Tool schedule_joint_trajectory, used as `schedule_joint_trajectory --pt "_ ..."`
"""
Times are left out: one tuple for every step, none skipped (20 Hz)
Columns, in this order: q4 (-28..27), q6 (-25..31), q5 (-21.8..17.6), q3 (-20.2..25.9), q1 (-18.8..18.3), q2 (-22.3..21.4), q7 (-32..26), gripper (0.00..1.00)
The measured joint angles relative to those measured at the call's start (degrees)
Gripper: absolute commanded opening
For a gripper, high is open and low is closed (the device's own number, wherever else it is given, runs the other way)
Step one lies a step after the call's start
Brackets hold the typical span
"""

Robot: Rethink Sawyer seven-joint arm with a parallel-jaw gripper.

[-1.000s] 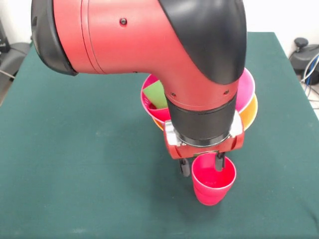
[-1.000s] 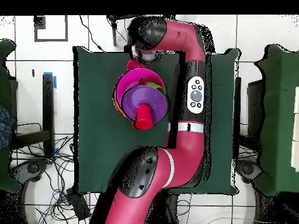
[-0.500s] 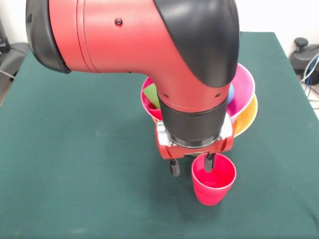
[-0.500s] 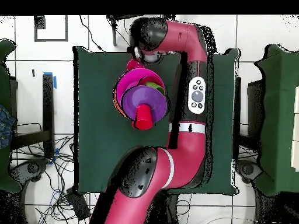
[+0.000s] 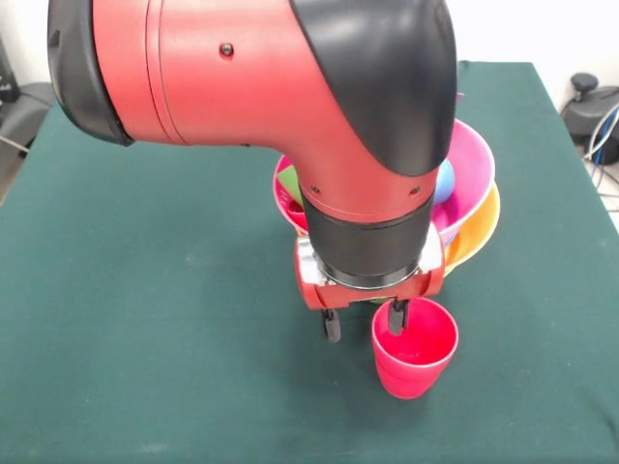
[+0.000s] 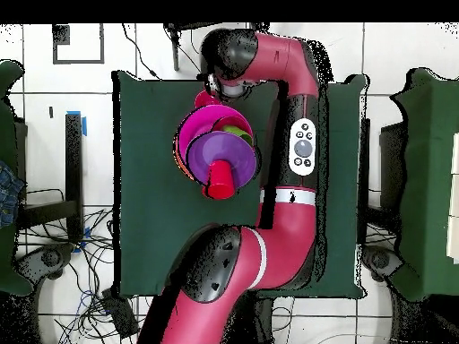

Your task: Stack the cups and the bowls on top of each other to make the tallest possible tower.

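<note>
Red tapered plastic cup (image 5: 414, 349) lower right of centre, end effector (image 5: 364, 322) spread, one finger inside rim. Risk: closing off-centre tips cup; lift may clip pink-rimmed nested bowl pile (image 5: 470, 174) behind.

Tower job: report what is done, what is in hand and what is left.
Done: the tower of nested bowls stands, pink rim over orange, and the overhead view shows a purple bowl with a red cup on top. In hand: the pincer is open astride the left rim of another red cup on the table. Left: grip it, lift it, add it on top.
</note>
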Motion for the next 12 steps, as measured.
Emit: schedule_joint_trajectory --pt "0.0 0.0 0.0 0.0 0.0 0.1 0.0 1.00" --pt "0.0 0.0 0.0 0.0 0.0 0.2 0.0 1.00" --pt "0.0 0.0 0.0 0.0 0.0 0.3 0.0 1.00" --pt "0.0 0.0 0.0 0.0 0.0 0.6 0.0 1.00" --pt "-0.1 0.0 0.0 0.0 0.1 0.8 0.0 1.00" --pt "-0.3 0.0 0.0 0.0 0.1 1.2 0.0 1.00" --pt "-0.5 0.0 0.0 0.0 0.2 1.4 0.0 1.00" --pt "-0.7 0.0 -0.1 0.0 0.3 1.7 0.0 1.00" --pt "-0.9 0.0 -0.1 0.0 0.3 2.0 0.0 1.00" --pt "-1.2 0.0 -0.1 0.0 0.4 2.3 0.0 1.00" --pt "-1.5 0.0 -0.2 0.0 0.6 2.7 0.0 1.00" --pt "-1.6 0.0 -0.2 0.0 0.6 2.9 0.0 1.00"
